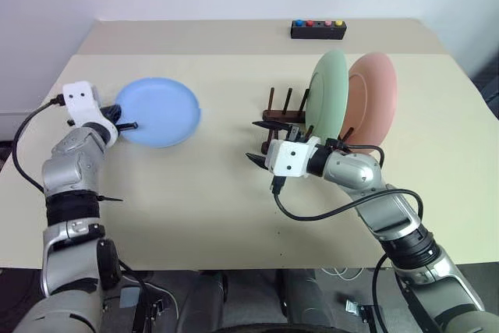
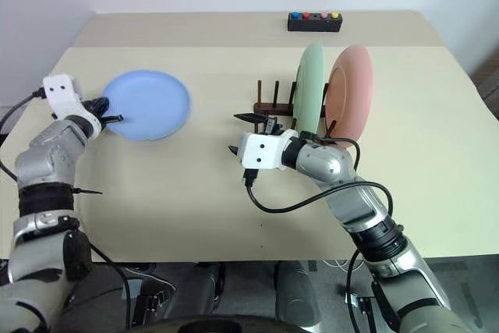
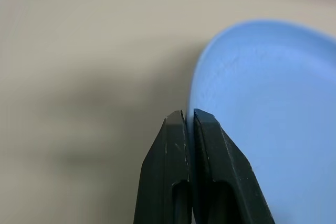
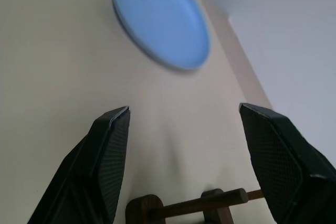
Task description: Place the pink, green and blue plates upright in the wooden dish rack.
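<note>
Beige and bare, the bench lies beneath all the task's things, with a small black box of coloured buttons at its far edge. Your wooden dish rack stands right of centre; its upright pegs are there to keep plates on edge. The green plate and the pink plate already stand upright in it, side by side at its right end, faces turned toward the robot's left, so the slots on the rack's left remain free.

The blue plate is held just off the bench, well apart from the rack on the robot's left, hollow side up; being round it has no long axis, and its face points to the ceiling rather than sideways. Your left pincer is closed thin upon the plate's near-left rim, a hold that suits lifting it by the edge and tipping it upright.

Your right pincer hangs wide and holds nothing, just in front of the rack's left end, directed toward the blue plate. Judged from this, it waits either to steady the rack or to receive the plate.
</note>
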